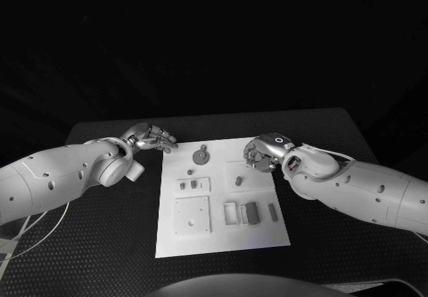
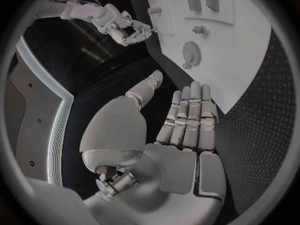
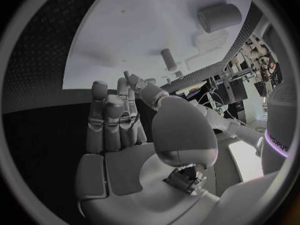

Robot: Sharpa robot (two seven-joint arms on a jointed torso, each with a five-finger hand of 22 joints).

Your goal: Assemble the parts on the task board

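Round part point(image 1: 202, 156) lies between left hand point(image 1: 149, 137) and right hand point(image 1: 264, 152).

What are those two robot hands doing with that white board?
Right now neither hand is holding anything. The left hand hovers at the far left corner of the white task board, and the right hand hovers over its far right corner. The small grey parts all lie on the board, untouched. It looks like the assembling has not started yet.

Matt white task board point(image 1: 223, 235), dimpled black table point(image 1: 98, 260), glossy metal robot hand point(image 1: 153, 137)
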